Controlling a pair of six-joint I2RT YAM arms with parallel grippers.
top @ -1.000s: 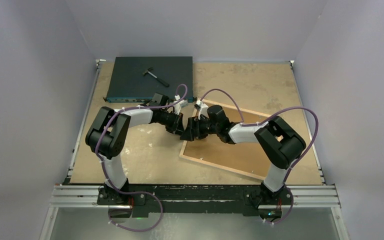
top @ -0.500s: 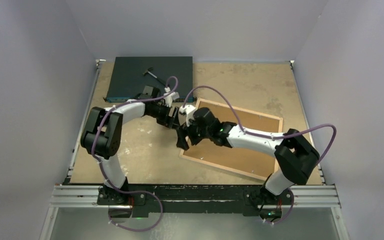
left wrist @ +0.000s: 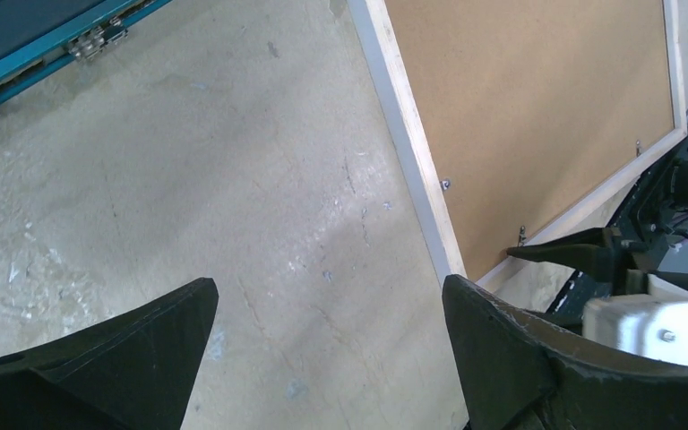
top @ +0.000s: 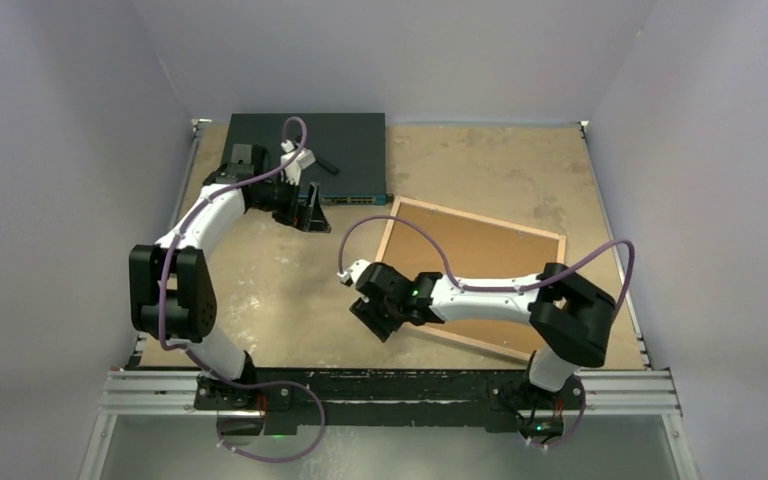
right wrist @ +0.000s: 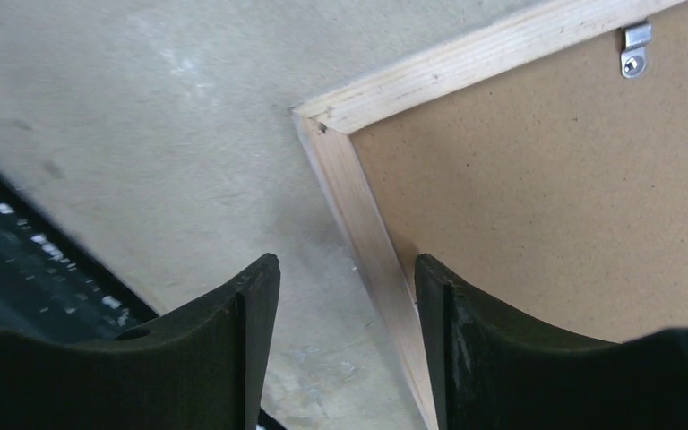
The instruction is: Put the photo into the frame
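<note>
While frame (top: 480,218) lies back-up, board (top: 470,262) inside; dark box (top: 350,150) near far-left corner.

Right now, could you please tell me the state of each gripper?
Left gripper: open, holding nothing.
Right gripper: open, holding nothing, over a corner of the light wood-rimmed rectangular frame.

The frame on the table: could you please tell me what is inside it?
A brown backing board fills the frame, small metal clips at its edge. Whether the photo lies beneath it cannot be seen; the board covers everything.
</note>
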